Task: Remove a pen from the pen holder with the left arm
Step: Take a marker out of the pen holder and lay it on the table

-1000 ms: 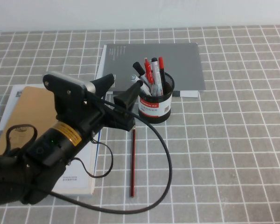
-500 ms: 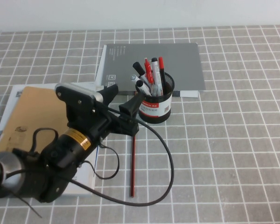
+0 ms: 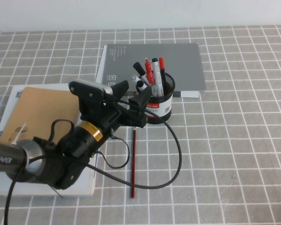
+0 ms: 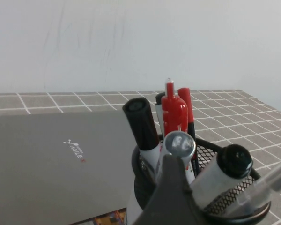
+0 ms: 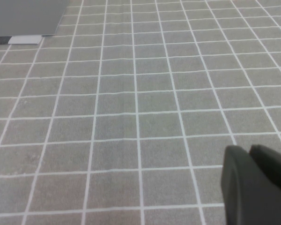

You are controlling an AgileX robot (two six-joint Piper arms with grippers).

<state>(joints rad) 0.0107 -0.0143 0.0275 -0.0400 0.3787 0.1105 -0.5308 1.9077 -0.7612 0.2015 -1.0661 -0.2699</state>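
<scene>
A black mesh pen holder (image 3: 158,107) stands at the front edge of a grey book (image 3: 154,61). It holds several pens (image 3: 152,72): red ones, black-capped markers and a silver-tipped one. My left gripper (image 3: 131,91) is open, right at the holder's left side, with its fingers spread around the nearest pen tops and nothing clamped. In the left wrist view one dark finger (image 4: 171,197) rises in front of the silver-tipped pen (image 4: 179,143), between two black-capped markers (image 4: 141,117) (image 4: 233,161). My right gripper (image 5: 257,185) is shut over bare tiled cloth, outside the high view.
A red pencil (image 3: 133,161) lies on the cloth in front of the holder. A brown-covered notebook (image 3: 37,110) on a white book (image 3: 82,180) sits under my left arm. A black cable (image 3: 171,159) loops over the cloth near the pencil.
My left arm has moved a little to the right and down, carrying the open gripper from beside the pen holder closer to the pens. The pens and holder have not moved.
</scene>
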